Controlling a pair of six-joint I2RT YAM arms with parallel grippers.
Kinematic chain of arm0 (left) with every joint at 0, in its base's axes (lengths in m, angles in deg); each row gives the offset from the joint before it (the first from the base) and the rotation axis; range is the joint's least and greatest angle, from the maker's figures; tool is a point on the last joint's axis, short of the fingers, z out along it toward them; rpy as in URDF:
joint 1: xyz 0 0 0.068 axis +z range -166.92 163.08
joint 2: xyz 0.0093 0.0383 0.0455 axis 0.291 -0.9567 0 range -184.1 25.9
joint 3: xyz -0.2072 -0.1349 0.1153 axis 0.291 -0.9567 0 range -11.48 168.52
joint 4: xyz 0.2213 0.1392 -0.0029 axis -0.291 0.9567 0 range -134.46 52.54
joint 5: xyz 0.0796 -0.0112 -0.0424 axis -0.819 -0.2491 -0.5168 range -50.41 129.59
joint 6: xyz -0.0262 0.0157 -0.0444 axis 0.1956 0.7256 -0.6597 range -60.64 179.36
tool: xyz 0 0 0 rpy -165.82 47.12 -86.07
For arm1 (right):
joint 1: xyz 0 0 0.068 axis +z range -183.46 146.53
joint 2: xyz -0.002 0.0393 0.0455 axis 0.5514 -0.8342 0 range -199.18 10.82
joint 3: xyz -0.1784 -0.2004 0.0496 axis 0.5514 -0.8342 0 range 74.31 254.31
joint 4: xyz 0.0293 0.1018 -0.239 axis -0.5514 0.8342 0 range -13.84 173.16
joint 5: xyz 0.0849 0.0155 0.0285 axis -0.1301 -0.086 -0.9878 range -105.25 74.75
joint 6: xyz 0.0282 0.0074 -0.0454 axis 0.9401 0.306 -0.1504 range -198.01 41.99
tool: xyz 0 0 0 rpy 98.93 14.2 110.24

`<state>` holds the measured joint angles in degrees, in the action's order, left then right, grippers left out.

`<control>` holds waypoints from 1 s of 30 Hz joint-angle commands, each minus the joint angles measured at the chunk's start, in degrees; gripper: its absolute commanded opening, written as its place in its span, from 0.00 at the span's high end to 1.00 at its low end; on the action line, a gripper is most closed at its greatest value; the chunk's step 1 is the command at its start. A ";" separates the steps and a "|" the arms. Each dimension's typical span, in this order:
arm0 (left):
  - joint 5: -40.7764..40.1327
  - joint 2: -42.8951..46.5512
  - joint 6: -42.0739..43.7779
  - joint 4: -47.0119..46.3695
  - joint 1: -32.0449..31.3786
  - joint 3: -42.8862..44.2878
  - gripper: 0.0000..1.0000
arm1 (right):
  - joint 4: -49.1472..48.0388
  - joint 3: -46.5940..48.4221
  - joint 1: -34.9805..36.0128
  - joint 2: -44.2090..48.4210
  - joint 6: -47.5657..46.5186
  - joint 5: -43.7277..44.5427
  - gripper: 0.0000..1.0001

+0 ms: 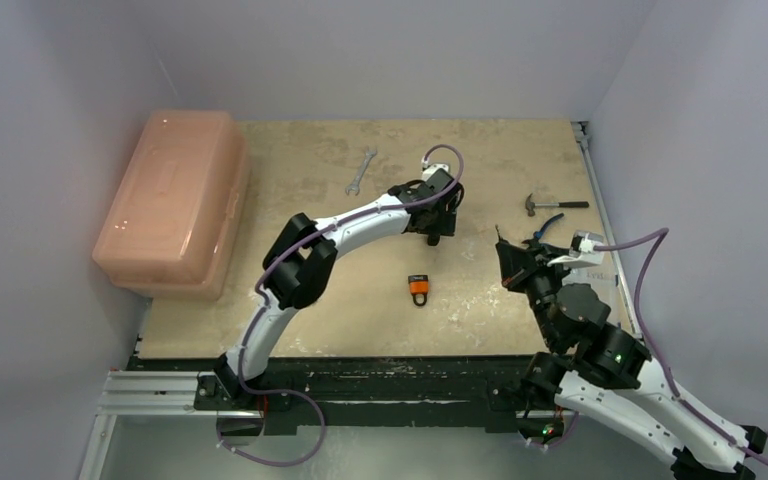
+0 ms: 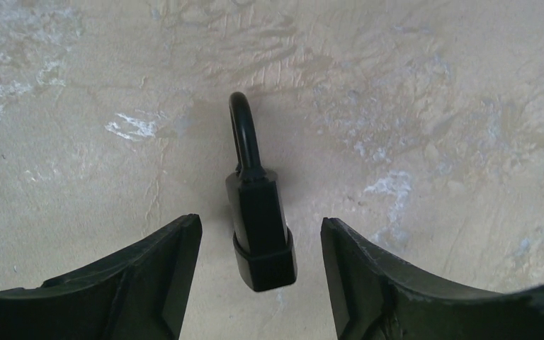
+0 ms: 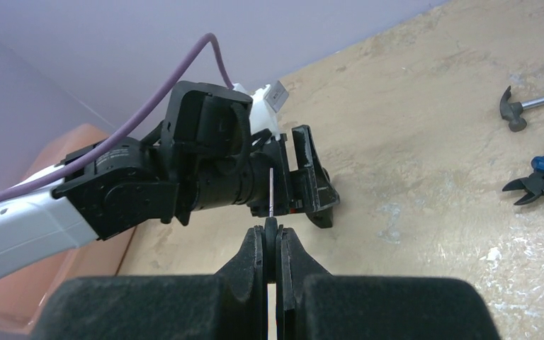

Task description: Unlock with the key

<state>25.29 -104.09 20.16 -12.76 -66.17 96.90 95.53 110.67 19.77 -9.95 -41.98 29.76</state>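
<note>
A black padlock (image 2: 258, 219) lies on the table, shackle (image 2: 244, 127) pointing away, between the spread fingers of my left gripper (image 2: 261, 225). That gripper is open and low over the lock without touching it; in the top view (image 1: 438, 224) it hides the lock. My right gripper (image 3: 271, 230) is shut on the black head of a key, whose thin metal blade (image 3: 272, 191) sticks up toward the left gripper (image 3: 304, 184). In the top view the right gripper (image 1: 505, 250) hovers right of the left one. An orange padlock (image 1: 419, 289) lies apart, nearer the front.
A large translucent pink box (image 1: 175, 200) stands at the left. A wrench (image 1: 361, 171) lies at the back. A hammer (image 1: 550, 204) and blue pliers (image 1: 543, 232) lie at the right, also in the right wrist view (image 3: 517, 113).
</note>
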 commanded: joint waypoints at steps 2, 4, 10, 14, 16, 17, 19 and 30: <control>-3.44 -3.28 0.56 1.75 0.08 5.86 0.39 | 1.26 2.22 0.03 1.53 1.18 -1.10 1.00; -3.45 -4.54 0.26 1.69 0.09 6.56 0.47 | 1.72 2.27 0.03 1.98 1.32 -1.28 1.00; -4.16 -6.66 -0.72 1.99 0.04 7.68 0.77 | 3.28 2.82 0.07 3.02 1.23 -1.51 1.00; -4.80 -5.56 -1.80 1.80 0.00 6.92 1.00 | 4.21 3.29 0.03 3.69 1.21 -1.33 1.00; -6.54 -3.48 -2.83 1.79 -0.21 5.69 1.00 | 4.50 3.20 0.03 3.94 1.23 -1.22 1.00; -7.92 -1.99 -3.83 2.05 -0.16 4.68 1.00 | 4.60 3.16 0.03 3.98 1.22 -1.18 1.00; -10.66 1.65 -6.53 2.29 -0.23 0.68 1.00 | 4.59 2.90 0.03 4.12 1.23 -1.08 1.00; -19.72 22.17 -24.87 5.36 0.44 -23.46 1.00 | 0.10 0.63 0.03 2.58 -1.23 -3.37 1.00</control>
<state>10.82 -91.28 4.23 -6.81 -66.28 78.73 98.81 111.37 19.77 -6.76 -42.26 27.60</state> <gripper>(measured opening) 0.341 0.047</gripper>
